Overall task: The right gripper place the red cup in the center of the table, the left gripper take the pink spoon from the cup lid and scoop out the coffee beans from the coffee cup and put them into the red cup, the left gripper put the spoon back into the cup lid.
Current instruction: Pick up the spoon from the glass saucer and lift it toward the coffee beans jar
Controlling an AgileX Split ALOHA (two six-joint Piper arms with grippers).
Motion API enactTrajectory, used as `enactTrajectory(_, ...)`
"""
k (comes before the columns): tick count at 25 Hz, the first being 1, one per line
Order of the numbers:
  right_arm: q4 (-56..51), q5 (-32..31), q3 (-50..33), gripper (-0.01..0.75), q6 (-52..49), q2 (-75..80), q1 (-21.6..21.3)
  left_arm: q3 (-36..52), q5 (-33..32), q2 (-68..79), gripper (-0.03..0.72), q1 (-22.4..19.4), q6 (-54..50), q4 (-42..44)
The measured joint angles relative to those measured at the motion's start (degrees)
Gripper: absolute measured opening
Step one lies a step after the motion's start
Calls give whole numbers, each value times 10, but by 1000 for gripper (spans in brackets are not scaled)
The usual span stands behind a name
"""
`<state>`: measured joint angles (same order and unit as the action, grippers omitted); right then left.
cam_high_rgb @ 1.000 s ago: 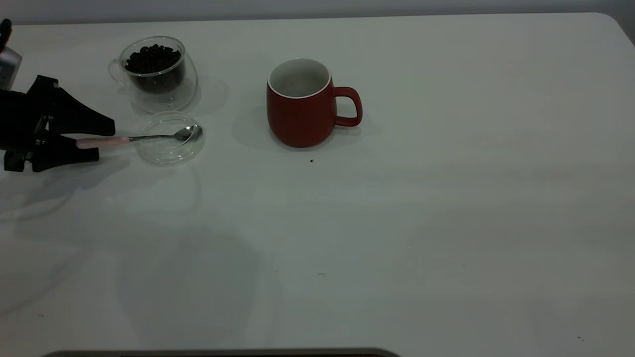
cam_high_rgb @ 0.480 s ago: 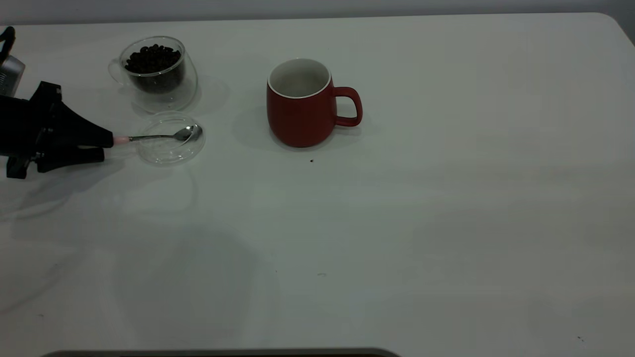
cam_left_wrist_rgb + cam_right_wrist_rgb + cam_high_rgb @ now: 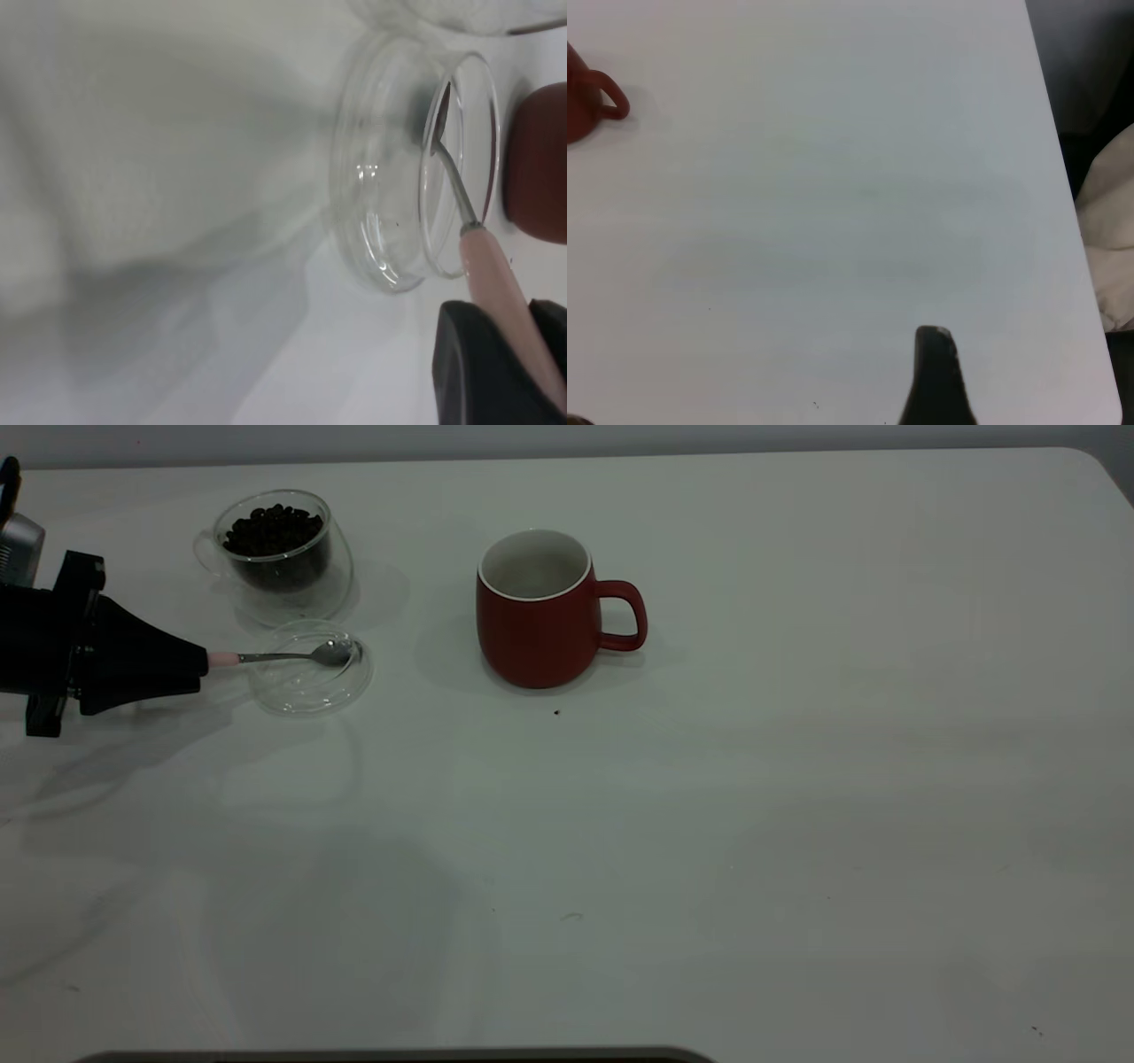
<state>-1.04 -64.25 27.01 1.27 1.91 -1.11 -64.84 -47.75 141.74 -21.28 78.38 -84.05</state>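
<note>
Left gripper (image 3: pixel 202 671): your fingers are clamped on the pink spoon (image 3: pixel 292 657) handle.
Spoon bowl: raised just above the cup lid (image 3: pixel 306 691).
Right gripper (image 3: pixel 939 372): you can't tell its opening.

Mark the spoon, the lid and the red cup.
spoon (image 3: pixel 332 653), exterior view, on its metal bowl.
lid (image 3: pixel 306 701), exterior view, on its near rim.
red cup (image 3: pixel 532 642), exterior view, on its red side wall.

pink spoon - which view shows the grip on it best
The left wrist view: the pink spoon runs between the left gripper fingers. The exterior view shows only its tip and bowl over the cup lid. The right wrist view lacks it.
</note>
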Motion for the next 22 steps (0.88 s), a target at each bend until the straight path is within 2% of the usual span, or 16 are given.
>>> enactTrajectory(11,0,0,0,591,0,0,0,0,2,-35,126,-2,-15,14)
enactTrajectory(19,0,0,0,591,0,0,0,0,-3,-71,126,-3,-98,136)
enactTrajectory(22,0,0,0,591,0,0,0,0,-14,-92,126,-4,-112,153)
